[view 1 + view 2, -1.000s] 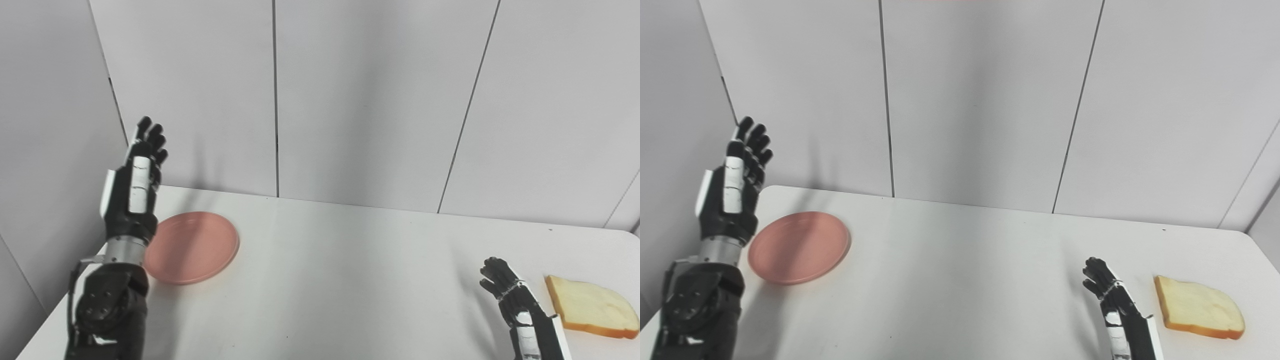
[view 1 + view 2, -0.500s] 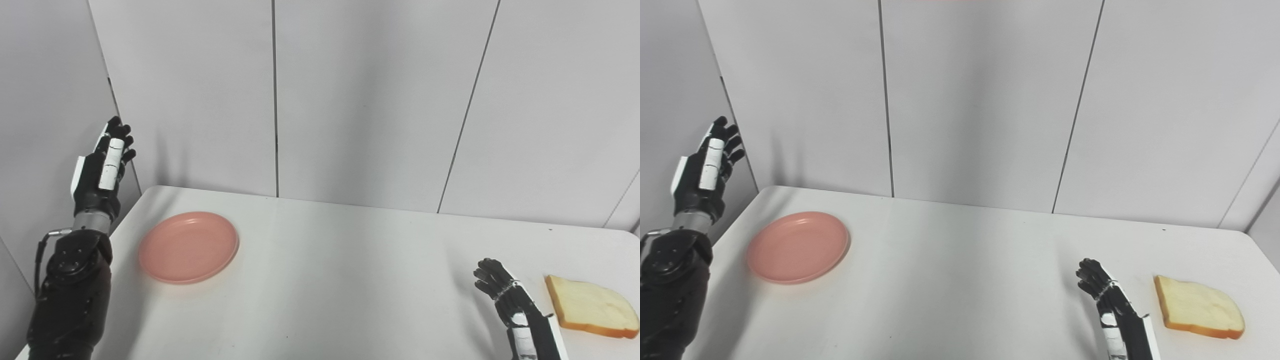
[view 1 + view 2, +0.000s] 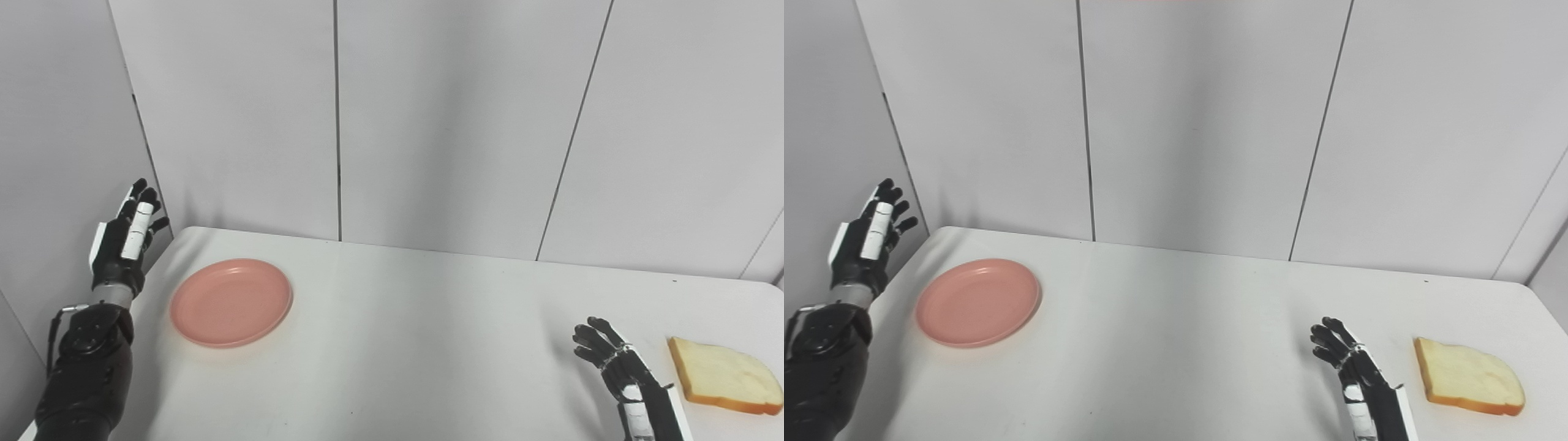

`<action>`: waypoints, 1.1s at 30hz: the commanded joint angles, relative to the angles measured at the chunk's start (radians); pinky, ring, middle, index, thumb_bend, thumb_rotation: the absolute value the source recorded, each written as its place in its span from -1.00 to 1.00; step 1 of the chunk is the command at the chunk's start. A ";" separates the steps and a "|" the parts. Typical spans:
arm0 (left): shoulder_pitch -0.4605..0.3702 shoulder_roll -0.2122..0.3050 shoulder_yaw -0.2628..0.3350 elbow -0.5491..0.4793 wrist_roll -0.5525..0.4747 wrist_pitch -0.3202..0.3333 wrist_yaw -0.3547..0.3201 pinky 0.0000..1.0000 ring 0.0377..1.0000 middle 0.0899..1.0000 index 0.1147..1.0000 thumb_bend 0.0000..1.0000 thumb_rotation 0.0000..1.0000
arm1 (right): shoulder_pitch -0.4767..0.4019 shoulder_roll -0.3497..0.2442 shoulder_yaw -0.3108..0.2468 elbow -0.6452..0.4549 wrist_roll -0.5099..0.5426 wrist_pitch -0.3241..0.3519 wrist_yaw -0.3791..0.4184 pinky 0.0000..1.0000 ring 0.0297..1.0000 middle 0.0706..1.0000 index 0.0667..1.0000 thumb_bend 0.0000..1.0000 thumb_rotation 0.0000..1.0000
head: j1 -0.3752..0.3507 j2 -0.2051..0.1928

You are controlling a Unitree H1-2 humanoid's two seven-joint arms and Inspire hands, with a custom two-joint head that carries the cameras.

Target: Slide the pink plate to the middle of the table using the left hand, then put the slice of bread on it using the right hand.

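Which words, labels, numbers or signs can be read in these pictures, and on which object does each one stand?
None: no readable text shows in either view.
The pink plate, the slice of bread, the table and the wall panels are plain.
The white patches on the left hand and right hand carry no legible marking.

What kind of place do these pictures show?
Probably a robot test booth, not a home kitchen: a bare white table enclosed by plain grey wall panels, with only a pink plate and a bread slice.
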 commanded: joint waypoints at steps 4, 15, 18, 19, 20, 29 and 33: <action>-0.069 0.014 0.009 0.052 -0.030 -0.101 -0.024 0.68 0.84 0.86 0.88 0.81 0.55 | 0.125 0.062 0.040 0.118 0.011 0.023 0.002 0.58 0.59 0.54 0.61 0.70 0.90 | -0.003 0.004; -0.088 -0.009 0.015 0.144 -0.055 -0.103 -0.026 0.74 0.83 0.85 0.88 0.88 0.49 | 0.135 0.059 0.043 0.103 0.011 0.031 0.006 0.60 0.59 0.53 0.63 0.68 0.91 | -0.008 0.012; -0.089 -0.011 0.012 0.165 -0.067 -0.101 -0.044 0.76 0.85 0.89 0.92 0.90 0.56 | 0.138 0.057 0.045 0.097 0.007 0.035 0.006 0.60 0.59 0.53 0.63 0.68 0.92 | -0.010 0.018; -0.089 -0.012 0.014 0.172 -0.075 -0.100 -0.055 0.76 0.85 0.89 0.92 0.90 0.56 | 0.139 0.057 0.045 0.095 0.007 0.035 0.006 0.60 0.59 0.53 0.63 0.68 0.92 | -0.010 0.018; -0.087 -0.015 0.014 0.176 -0.082 -0.101 -0.064 0.79 0.86 0.90 0.92 0.87 0.55 | 0.141 0.057 0.046 0.091 0.004 0.038 0.005 0.60 0.59 0.53 0.63 0.68 0.93 | -0.011 0.021; -0.075 -0.023 -0.001 0.199 -0.096 -0.108 -0.104 0.79 0.90 0.92 0.96 0.75 0.57 | 0.152 0.059 0.056 0.070 -0.007 0.048 0.001 0.62 0.59 0.52 0.64 0.68 0.95 | -0.027 0.033; -0.072 -0.027 0.002 0.188 -0.106 -0.096 -0.122 0.91 0.94 0.92 0.99 0.73 0.59 | 0.155 0.062 0.058 0.063 -0.015 0.053 -0.006 0.60 0.58 0.50 0.63 0.68 0.96 | -0.028 0.036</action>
